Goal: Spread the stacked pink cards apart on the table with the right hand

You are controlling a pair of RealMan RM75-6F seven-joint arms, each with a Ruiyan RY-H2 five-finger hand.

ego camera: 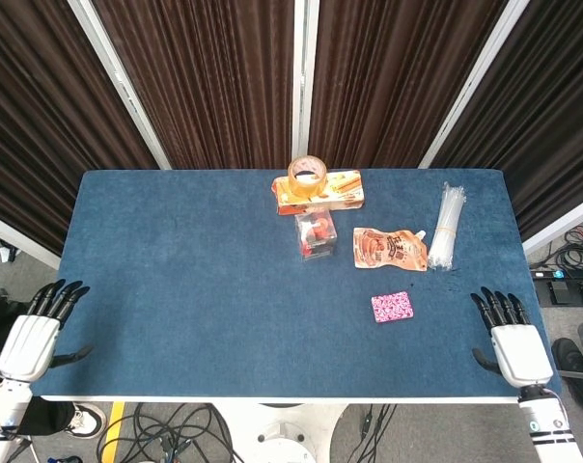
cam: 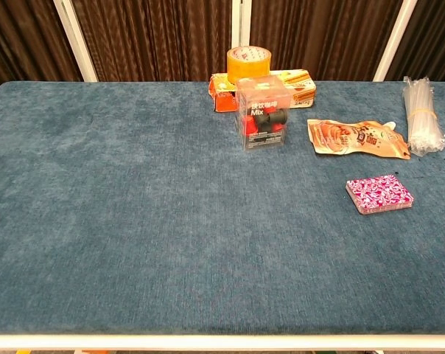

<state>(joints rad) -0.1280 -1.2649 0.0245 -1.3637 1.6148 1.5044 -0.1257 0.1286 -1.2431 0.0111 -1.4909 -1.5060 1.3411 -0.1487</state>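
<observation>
Right hand is held open, fingers spread, over the table edge, well apart from the pink cards, which are stacked; left hand is likewise open

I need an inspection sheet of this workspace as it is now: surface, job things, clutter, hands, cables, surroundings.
Surface: blue cloth table, flat; no spill visible.
Job's things: pink cards in one neat stack on the right part, untouched, not spread.
Clutter: tape roll on an orange box; clear box with red and black contents in front of it; orange pouch lying flat; bundle of clear straws near the right edge.
Hands: left hand off the table's left corner, fingers apart, empty; right hand at the front right corner, fingers apart, empty, apart from the cards.
Cables: cables on the floor under the front edge.
Surroundings: dark curtains behind.
</observation>
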